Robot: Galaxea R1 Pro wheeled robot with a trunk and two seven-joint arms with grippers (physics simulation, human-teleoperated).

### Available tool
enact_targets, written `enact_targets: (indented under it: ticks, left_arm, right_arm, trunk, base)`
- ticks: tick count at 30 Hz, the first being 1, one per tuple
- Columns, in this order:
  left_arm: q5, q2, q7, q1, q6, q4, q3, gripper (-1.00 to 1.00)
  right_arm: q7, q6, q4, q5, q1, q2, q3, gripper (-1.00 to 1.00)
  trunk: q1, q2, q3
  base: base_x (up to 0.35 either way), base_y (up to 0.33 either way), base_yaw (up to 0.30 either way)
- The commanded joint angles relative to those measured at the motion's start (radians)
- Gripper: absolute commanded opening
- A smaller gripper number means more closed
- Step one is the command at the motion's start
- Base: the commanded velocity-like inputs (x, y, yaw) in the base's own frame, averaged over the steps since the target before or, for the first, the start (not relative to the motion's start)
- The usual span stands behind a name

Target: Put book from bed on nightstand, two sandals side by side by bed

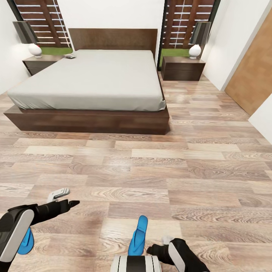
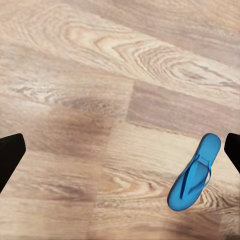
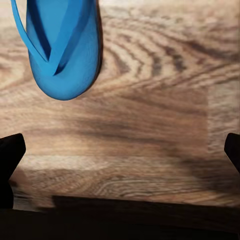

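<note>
The two sandals lie apart on the wood-plank floor (image 1: 211, 158), well short of the bed (image 1: 94, 79): one (image 1: 138, 235) rests flat just ahead of our trunk, beside the right gripper (image 1: 163, 244); the other (image 1: 26, 241) peeks out from under our left forearm. In the left wrist view we see a blue sandal (image 2: 195, 172) on the planks, with that claw's dark fingertips (image 2: 10, 155) spread wide at either edge and nothing between them. The right wrist view shows a sandal's rounded end (image 3: 62, 47), and there too the fingers (image 3: 10, 160) stand wide apart, empty. A small object (image 1: 70, 56) sits at the bed's far corner beside the left nightstand (image 1: 39, 63); we cannot read any lettering on it.
</note>
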Motion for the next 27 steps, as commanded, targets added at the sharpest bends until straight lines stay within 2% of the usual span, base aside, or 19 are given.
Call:
enact_targets:
  ticks: [1,18,27]
  left_arm:
    - [-0.004,0.000,-0.005,0.000,0.005,0.000,0.001,1.00]
    - [-0.004,-0.001,-0.005,0.001,0.005,0.000,0.001,1.00]
    - [-0.004,-0.002,-0.004,0.001,0.005,0.000,0.001,1.00]
  right_arm:
    - [-0.001,0.005,-0.005,-0.003,0.002,-0.001,0.001,1.00]
    - [-0.002,0.016,-0.016,0.001,-0.001,-0.003,0.001,1.00]
    - [-0.002,0.019,-0.017,0.001,-0.001,-0.031,0.002,1.00]
  trunk:
    - [0.000,0.000,-0.001]
    - [0.000,0.000,-0.001]
    - [0.000,0.000,-0.001]
  base:
    - [0.000,0.000,0.000]
    - [0.000,0.000,0.000]
    - [0.000,0.000,0.000]
